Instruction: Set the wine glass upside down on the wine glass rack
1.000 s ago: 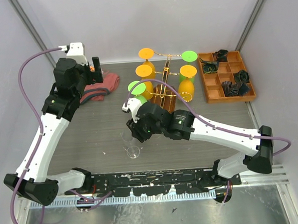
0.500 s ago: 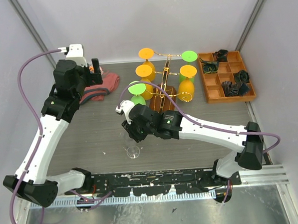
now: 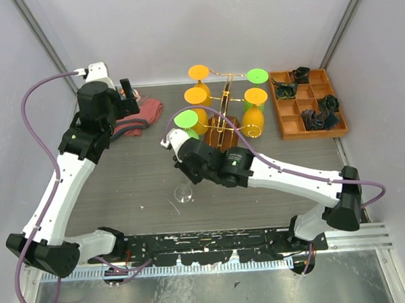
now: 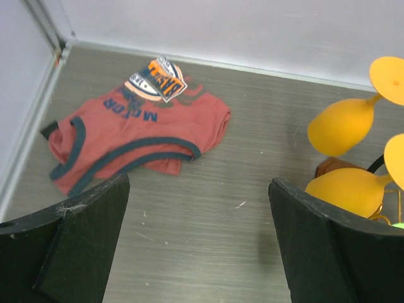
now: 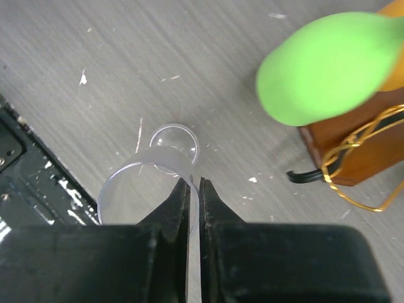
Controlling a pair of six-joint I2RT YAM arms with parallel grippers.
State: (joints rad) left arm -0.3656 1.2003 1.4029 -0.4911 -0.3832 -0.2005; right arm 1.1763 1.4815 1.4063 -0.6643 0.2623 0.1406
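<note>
A clear wine glass (image 3: 183, 192) stands bowl-up below my right gripper (image 3: 188, 174), left of the rack. In the right wrist view my right gripper (image 5: 194, 183) is shut on the wall of the bowl at its rim, with the glass (image 5: 136, 180) and its round foot below it. I cannot tell whether the foot touches the table. The wine glass rack (image 3: 223, 123), gold wire on a dark-brown wooden base (image 5: 353, 148), carries orange and green glasses hung upside down. My left gripper (image 3: 127, 92) is open and empty at the back left; the left wrist view (image 4: 197, 189) shows the table and part of the red shirt between its fingers.
A red shirt (image 3: 136, 117) lies at the back left, also in the left wrist view (image 4: 136, 136). An orange compartment tray (image 3: 307, 104) with dark items stands at the back right. A green glass foot (image 5: 328, 66) hangs close to my right gripper. A black rail (image 3: 214, 240) runs along the near edge.
My right gripper has moved slightly back and closed on the rim of the clear glass. The left gripper has shifted slightly.
</note>
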